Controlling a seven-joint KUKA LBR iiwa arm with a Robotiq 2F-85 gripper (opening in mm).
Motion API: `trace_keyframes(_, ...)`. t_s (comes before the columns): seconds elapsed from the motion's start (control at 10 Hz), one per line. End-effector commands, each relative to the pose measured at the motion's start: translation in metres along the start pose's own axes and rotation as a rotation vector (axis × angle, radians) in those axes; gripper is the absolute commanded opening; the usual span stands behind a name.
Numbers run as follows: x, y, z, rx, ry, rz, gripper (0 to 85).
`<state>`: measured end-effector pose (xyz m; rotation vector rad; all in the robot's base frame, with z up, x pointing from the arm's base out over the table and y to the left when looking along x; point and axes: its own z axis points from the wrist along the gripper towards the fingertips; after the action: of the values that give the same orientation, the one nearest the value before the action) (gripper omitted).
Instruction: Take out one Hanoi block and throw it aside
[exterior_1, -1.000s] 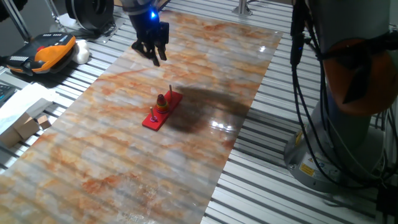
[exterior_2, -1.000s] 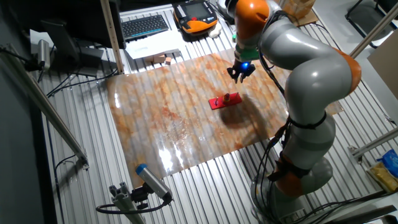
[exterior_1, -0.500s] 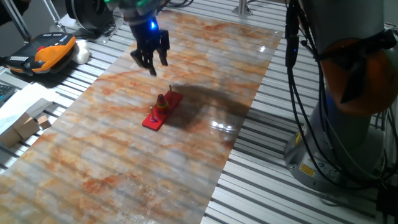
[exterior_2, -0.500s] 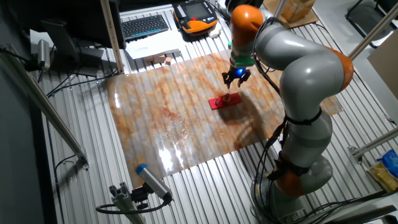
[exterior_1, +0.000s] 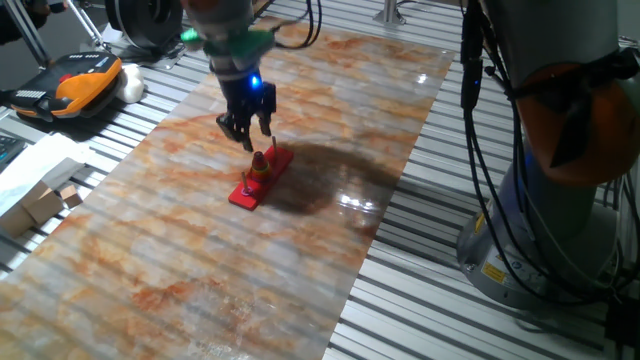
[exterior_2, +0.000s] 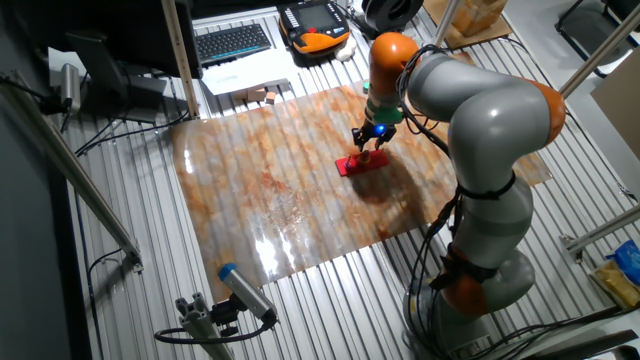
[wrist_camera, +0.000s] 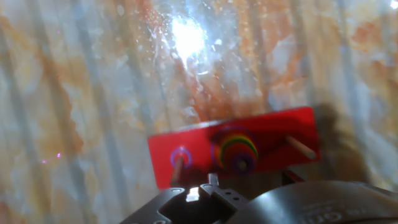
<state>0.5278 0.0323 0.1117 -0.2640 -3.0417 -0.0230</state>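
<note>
Our empty, slightly parted gripper (exterior_1: 249, 136) hung just above the peg base (exterior_1: 260, 178), the purple Hanoi block (exterior_1: 245, 190) toward six o'clock.

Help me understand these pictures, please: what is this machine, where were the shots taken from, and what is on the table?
It is one robot arm with a two-finger claw. Two pictures come from fixed cameras on different sides of the table; the third comes from a camera on the hand, looking down past the fingers. On the marbled tabletop lies a flat red peg base with three pegs. The middle peg carries stacked coloured rings; a tiny purple ring, the Hanoi block, sits on an end peg. The claw hangs just above the toy, jaws apart, holding nothing.
</note>
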Motion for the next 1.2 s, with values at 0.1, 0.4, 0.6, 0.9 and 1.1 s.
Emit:
trace_keyframes(0.1, -0.004, 0.001, 0.007, -0.002, -0.011, -0.002, 51.0)
trace_keyframes(0.4, -0.003, -0.001, 0.012, 0.002, -0.019, -0.009, 34.0)
trace_keyframes(0.6, -0.003, -0.002, 0.017, -0.003, -0.026, -0.009, 34.0)
trace_keyframes(0.9, -0.002, -0.003, 0.021, -0.007, -0.030, -0.011, 34.0)
trace_keyframes(1.1, 0.000, -0.001, 0.023, -0.009, -0.037, -0.005, 34.0)
